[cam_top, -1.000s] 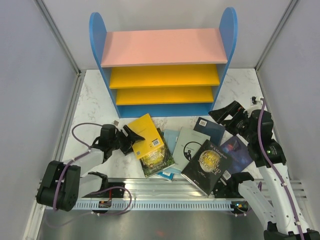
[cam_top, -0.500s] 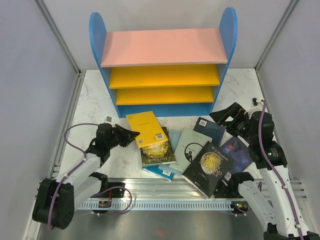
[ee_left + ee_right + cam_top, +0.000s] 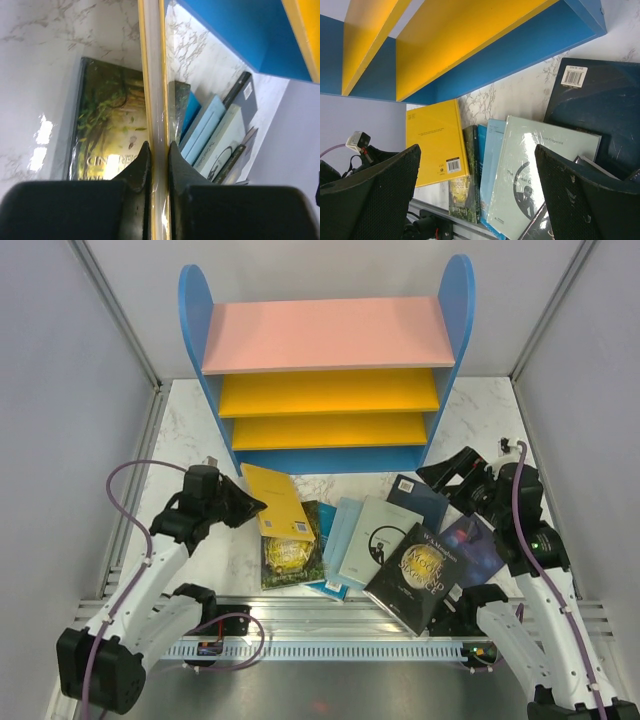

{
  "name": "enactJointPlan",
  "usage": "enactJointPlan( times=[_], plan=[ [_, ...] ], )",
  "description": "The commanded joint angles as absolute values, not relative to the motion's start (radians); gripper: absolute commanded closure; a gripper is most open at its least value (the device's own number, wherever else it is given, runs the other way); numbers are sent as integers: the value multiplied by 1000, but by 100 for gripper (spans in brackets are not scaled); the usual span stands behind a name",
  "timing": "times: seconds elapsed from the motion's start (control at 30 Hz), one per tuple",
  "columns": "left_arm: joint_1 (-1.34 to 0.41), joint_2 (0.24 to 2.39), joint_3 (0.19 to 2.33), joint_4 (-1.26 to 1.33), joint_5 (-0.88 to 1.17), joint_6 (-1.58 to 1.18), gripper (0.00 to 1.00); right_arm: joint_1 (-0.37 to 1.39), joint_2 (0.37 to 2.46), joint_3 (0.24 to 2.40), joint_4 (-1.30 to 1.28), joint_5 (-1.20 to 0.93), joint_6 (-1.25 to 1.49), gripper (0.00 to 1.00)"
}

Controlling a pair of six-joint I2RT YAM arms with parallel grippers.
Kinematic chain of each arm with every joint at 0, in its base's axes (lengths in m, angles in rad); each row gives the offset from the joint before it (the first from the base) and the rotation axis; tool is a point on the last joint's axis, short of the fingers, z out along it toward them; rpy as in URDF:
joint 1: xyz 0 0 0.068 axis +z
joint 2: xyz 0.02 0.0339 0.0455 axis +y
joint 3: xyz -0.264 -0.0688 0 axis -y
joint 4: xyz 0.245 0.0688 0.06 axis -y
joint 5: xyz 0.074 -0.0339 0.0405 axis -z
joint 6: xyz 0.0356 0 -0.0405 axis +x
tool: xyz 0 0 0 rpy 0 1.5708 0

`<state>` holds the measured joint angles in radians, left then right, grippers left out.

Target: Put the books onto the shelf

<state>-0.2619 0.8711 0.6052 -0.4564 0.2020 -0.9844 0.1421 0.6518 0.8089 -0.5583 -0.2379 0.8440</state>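
Top view: we note a white marble table (image 3: pixel 185 440) between grey walls (image 3: pixel 60 390). The shelf (image 3: pixel 330 380) stands at its far edge, and the books (image 3: pixel 400 540) lie fanned near-centre. The left gripper (image 3: pixel 252 508) is clamped on a tilted yellow book (image 3: pixel 280 500). The right gripper (image 3: pixel 448 478) hangs agape over the fan's right end. A bare marble strip separates shelf and books.

Left wrist: the yellow book shows edge-on between closed fingers (image 3: pixel 132 172). A green book (image 3: pixel 105 130) lies beneath, its title cut off.

Right wrist: fingers far apart frame overlapping covers, with the lower books mostly hidden.
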Motion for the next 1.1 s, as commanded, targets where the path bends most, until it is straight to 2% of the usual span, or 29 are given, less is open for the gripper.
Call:
enactJointPlan(
  times=[0.0,0.17,0.67,0.8,0.93,1.07],
  plan=[
    [-267,853,695,-630,187,-841,98,147,634,796,-529,-253,862,2],
    [-268,764,730,-637,215,-847,98,146,609,736,-494,-358,942,2],
    [-268,776,1003,-486,419,-1043,98,147,609,732,-232,-641,1163,2],
    [-268,753,948,-361,460,-1162,98,146,578,675,-151,-670,1258,2],
    [-270,709,835,-119,453,-1324,98,149,520,591,-42,-683,1371,2],
    [-287,706,798,-37,405,-1391,98,149,473,568,-43,-658,1410,3]
  ],
)
